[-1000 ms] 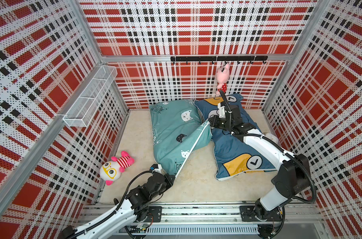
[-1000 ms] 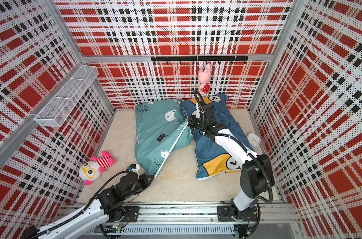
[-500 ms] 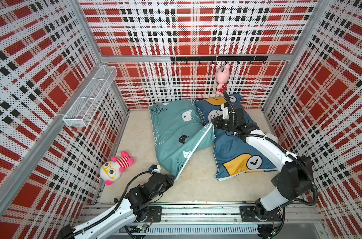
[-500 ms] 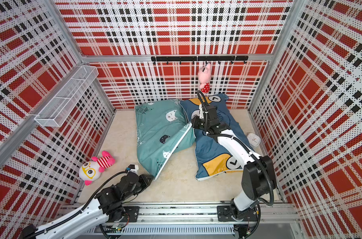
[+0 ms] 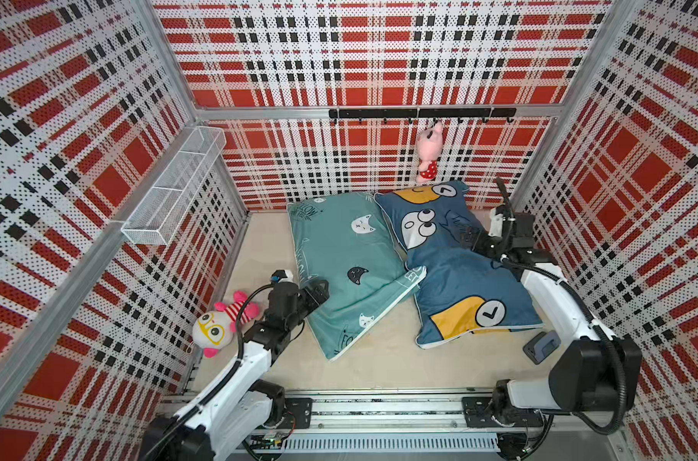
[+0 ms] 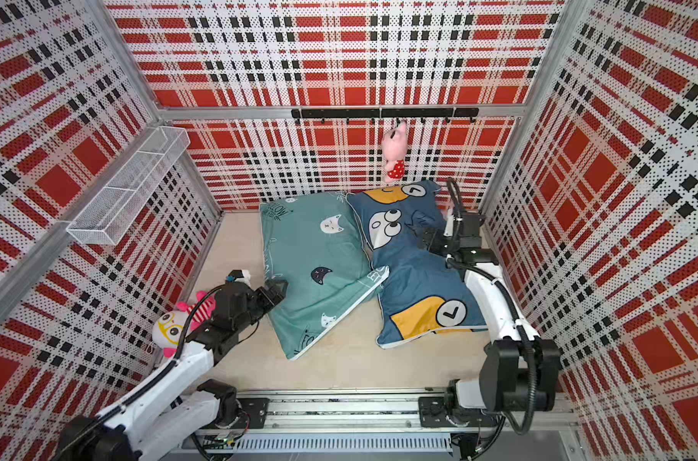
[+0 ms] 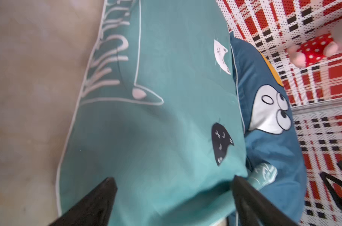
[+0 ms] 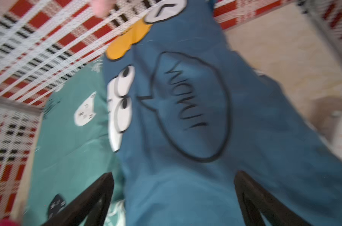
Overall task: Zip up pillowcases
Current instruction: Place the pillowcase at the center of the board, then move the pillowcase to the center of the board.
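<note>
Both arms are now standing clear of the teal pillowcase (image 5: 339,263), which a second ago was being stretched taut between them along one raised edge; that edge is now lying slack, and the case is resting flat at the centre of the frame in both top views. The left gripper (image 5: 317,288) is hovering just beside its lower-left edge, jaws spread wide with nothing between them, as the left wrist view shows: only teal cloth beyond the two dark fingers (image 7: 99,197). The right gripper (image 5: 473,239) is sitting over the blue pillowcase (image 5: 459,279) at centre right, its jaws likewise wide and empty in the right wrist view.

The teal corner is lapping onto the blue case where the two meet, probably because it was dropped there on release. Judging by this double release, the teal case's zip is likely done, though the zip itself is too small to make out. The blue case is lying just under the right arm, handy for the next pull.

A pink plush toy (image 5: 429,153) is hanging from the hook rail (image 5: 419,113), and another striped plush toy (image 5: 219,323) is lying at the lower left.
</note>
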